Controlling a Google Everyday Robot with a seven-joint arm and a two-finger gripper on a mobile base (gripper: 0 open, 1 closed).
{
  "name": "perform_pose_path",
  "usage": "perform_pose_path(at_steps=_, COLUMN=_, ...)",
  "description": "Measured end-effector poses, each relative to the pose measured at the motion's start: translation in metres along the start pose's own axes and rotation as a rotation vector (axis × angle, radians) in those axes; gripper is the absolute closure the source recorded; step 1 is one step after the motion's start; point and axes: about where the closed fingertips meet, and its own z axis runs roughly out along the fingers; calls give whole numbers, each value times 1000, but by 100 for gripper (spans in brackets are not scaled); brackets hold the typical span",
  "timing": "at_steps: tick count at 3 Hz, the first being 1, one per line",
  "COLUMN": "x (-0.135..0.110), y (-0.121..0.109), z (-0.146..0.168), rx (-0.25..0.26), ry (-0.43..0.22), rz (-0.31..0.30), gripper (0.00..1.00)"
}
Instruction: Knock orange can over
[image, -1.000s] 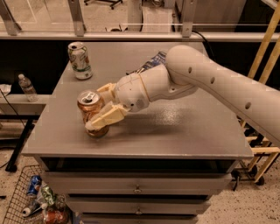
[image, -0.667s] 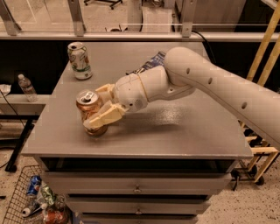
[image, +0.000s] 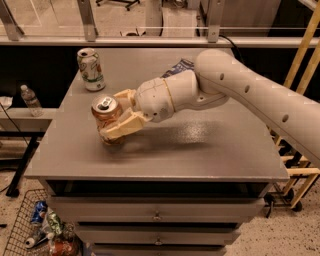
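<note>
The orange can (image: 105, 114), shiny copper with a silver pull-tab top, stands at the left front of the grey table (image: 210, 150), leaning slightly. My gripper (image: 111, 116) reaches in from the right. One cream finger (image: 125, 95) lies behind the can and the other (image: 122, 131) in front of it. Both touch its sides, so the gripper is shut on the can. The can's right side is hidden by the fingers.
A white and green can (image: 90, 69) stands upright at the table's far left corner. A blue packet (image: 178, 66) shows behind my arm. A water bottle (image: 31, 100) sits on a low shelf at left. A wire basket (image: 20, 220) of cans stands on the floor.
The gripper and the orange can have shifted slightly up and away from the table's front edge. The can stays between the fingers and leans a little more.
</note>
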Motion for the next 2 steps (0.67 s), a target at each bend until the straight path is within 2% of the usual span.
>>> perform_pose_path(at_steps=1, x=-14, y=-11, z=-18, rx=28, ry=125, rz=-81, gripper=100)
perform_pose_path(at_steps=2, x=-23, y=-20, z=-18, rx=28, ry=441, rz=-225, gripper=100)
